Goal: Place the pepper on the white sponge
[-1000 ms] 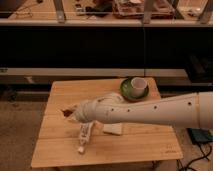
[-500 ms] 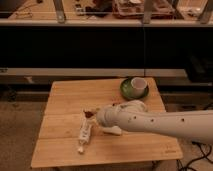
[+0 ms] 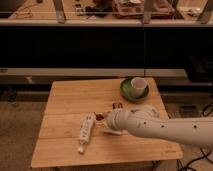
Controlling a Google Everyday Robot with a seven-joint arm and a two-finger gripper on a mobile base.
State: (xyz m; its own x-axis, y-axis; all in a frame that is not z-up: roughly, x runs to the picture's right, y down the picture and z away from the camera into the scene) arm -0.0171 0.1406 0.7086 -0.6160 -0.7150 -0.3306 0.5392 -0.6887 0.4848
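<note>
Above the table (image 3: 60,105), the gripper (image 3: 104,121) hung beside a white tube (image 3: 86,131), the red pepper (image 3: 100,116) held at its tip. With the white sponge hidden, likely under the arm (image 3: 160,127), the placing step seemed in hand: lower, then release.

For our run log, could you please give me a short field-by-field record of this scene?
surface: wooden table
gripper: well above the table's middle, just right of the white tube
pepper: small red shape at the gripper's end; it is held
white sponge: mostly hidden under the arm, only a pale edge shows
other items: dark bar; white cup on a green plate
task status: pepper not visibly on the sponge
</note>
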